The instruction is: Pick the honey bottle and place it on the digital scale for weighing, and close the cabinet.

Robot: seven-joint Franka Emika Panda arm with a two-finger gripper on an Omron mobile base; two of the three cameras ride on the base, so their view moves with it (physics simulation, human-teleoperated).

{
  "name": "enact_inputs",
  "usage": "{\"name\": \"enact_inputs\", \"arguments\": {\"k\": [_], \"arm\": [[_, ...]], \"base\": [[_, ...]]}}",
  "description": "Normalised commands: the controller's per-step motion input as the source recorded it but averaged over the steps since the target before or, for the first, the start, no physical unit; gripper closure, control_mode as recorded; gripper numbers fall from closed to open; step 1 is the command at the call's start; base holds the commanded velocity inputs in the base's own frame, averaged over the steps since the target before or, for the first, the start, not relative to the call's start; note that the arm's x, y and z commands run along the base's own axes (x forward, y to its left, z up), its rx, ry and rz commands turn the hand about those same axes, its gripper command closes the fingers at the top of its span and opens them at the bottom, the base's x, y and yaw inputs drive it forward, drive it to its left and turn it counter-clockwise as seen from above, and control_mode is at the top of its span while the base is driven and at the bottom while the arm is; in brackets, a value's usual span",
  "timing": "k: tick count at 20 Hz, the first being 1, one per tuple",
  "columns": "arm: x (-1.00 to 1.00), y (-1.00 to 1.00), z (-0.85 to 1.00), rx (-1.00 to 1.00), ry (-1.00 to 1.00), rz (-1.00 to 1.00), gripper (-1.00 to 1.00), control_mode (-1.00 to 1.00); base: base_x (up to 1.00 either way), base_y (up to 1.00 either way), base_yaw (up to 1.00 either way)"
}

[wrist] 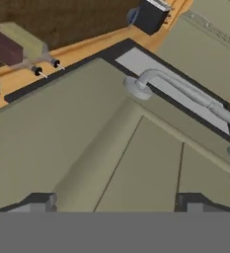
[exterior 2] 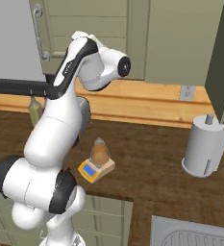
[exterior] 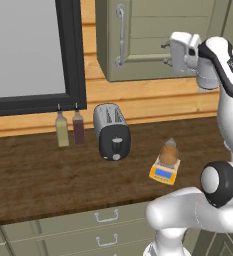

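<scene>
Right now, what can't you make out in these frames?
- Digital scale display reading: too small in both base views.
- Whether the cabinet door is fully shut: its top is cut off by the frame edge.
- Gripper in the hand view: the grey band cuts the fingertips; they stand apart.

Light is even and fairly soft, a flat rendered brightness with no glare. The dark brown wooden table (exterior: 38, 175) reads dim against the pale orange wood wall strip (exterior: 138, 100). No clear shadows sit beside the silver-black toaster (exterior: 111, 131) or under the white cylindrical paper-towel holder (exterior 2: 205, 146). All pictures are slightly soft and low in detail; edges show jagged pixels, and straight lines stay straight toward the corners.
</scene>
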Motion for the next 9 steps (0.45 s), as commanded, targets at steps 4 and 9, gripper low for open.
{"name": "enact_inputs", "arguments": {"k": [4, 9], "arm": [[0.49, 0.07, -0.4, 0.0, -0.21, -0.1, -1.0, -1.0], [0.41, 0.09, -0.54, 0.0, -0.24, -0.14, -1.0, -1.0]], "base": [[0.0, 0.0, 0.0], [0.0, 0.0, 0.0]]}}
